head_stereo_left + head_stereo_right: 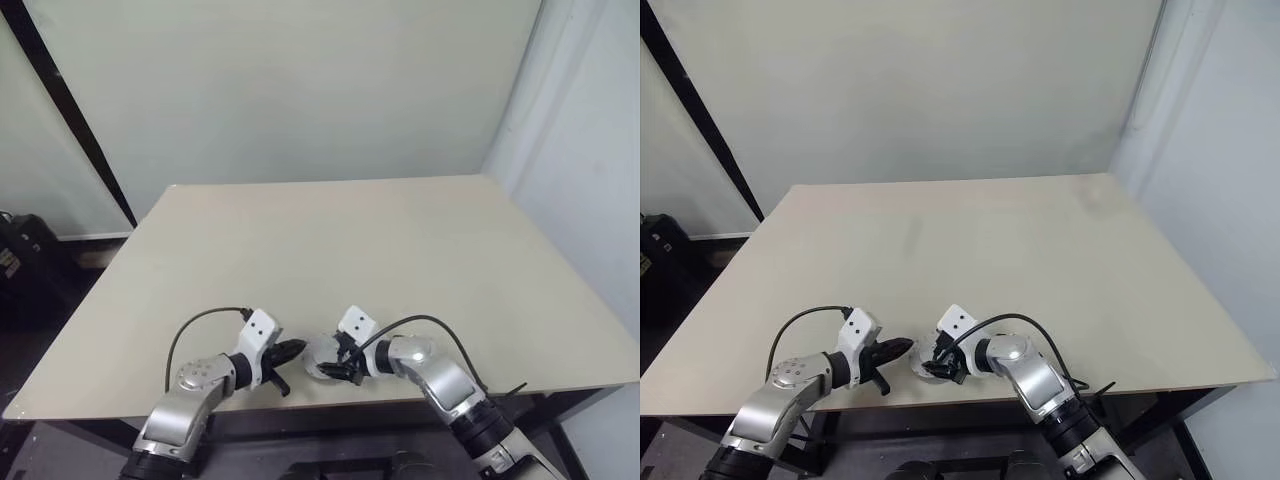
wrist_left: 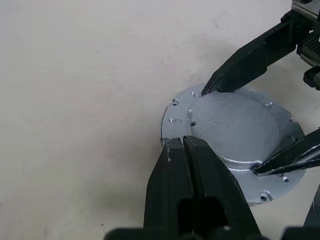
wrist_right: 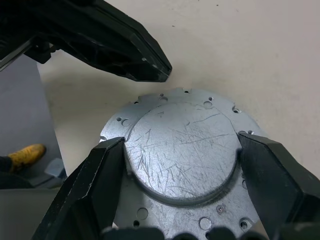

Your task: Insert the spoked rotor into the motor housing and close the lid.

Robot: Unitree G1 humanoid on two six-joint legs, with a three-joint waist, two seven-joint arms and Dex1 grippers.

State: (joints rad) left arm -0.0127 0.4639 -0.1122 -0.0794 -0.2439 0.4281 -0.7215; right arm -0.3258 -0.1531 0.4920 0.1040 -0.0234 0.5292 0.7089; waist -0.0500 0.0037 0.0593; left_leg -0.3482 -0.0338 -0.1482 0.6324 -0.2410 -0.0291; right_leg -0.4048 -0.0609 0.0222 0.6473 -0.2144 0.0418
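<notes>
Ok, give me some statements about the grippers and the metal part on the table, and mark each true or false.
1. The left gripper is shut. True.
2. The right gripper is shut with nothing between its fingers. False: its fingers straddle the raised disc of the round metal part.
3. The metal part sits near the table's far edge. False: it is near the front edge.
4. The left gripper's tip is beside the part's flange. True.

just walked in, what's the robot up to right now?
The right gripper has its two fingers set wide on either side of a round grey metal part lying on the table near the front edge. The part has a raised scratched disc on a flange with holes. The left gripper is shut, its tip at the part's rim.
</notes>
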